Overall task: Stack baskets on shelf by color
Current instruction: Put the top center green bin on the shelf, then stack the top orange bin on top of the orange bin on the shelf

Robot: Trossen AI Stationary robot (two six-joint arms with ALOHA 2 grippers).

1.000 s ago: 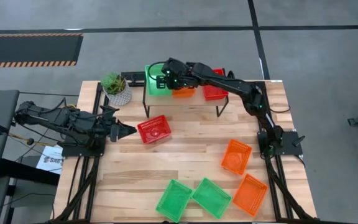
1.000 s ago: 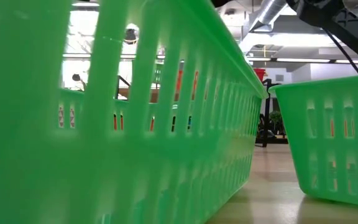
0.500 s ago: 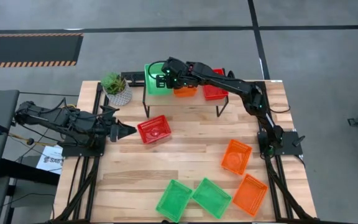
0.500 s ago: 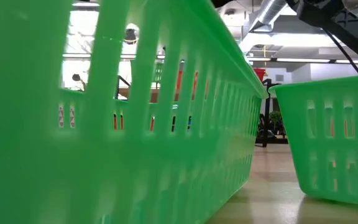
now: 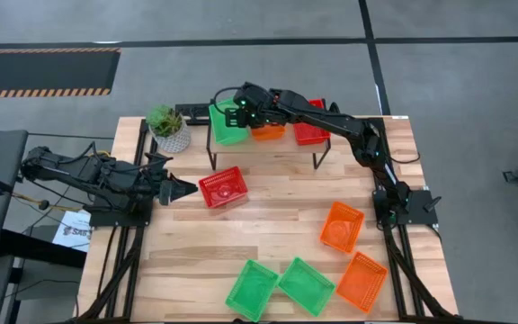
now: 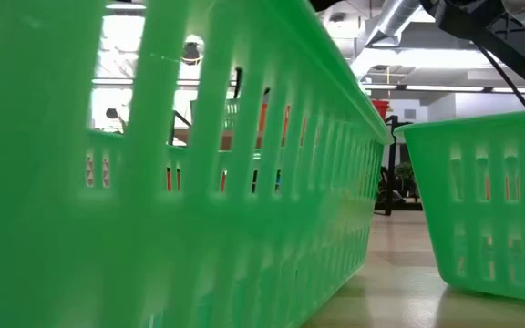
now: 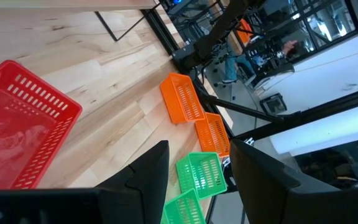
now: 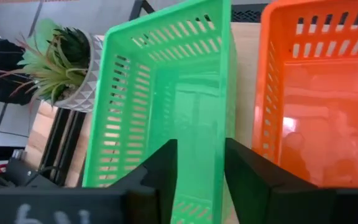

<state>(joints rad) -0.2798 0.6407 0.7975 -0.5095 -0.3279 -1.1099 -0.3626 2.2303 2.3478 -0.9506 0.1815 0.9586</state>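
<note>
Right gripper (image 5: 229, 115) sits at the upper centre of the high view, over the left end of the shelf (image 5: 318, 145); fingers (image 8: 166, 168) slightly spread, straddling the right wall of the green basket (image 5: 226, 125), not pinching it as far as I can see. That green basket is tilted on the shelf's left end, just beside an orange basket (image 5: 268, 132), with a red basket (image 5: 310, 134) further right on the shelf. Left gripper (image 5: 183, 190) is at the left-middle of the frame, fingers apart, nothing between them, pointing at a loose red basket (image 5: 222, 187) on the table (image 5: 241, 236). Lower right: two orange baskets (image 5: 343, 226) (image 5: 362, 280). Bottom centre: two green baskets (image 5: 252, 290) (image 5: 306, 285), which fill the low view. Potted plant (image 5: 168, 128) is at the table's upper-left corner, just left of the shelf.
</note>
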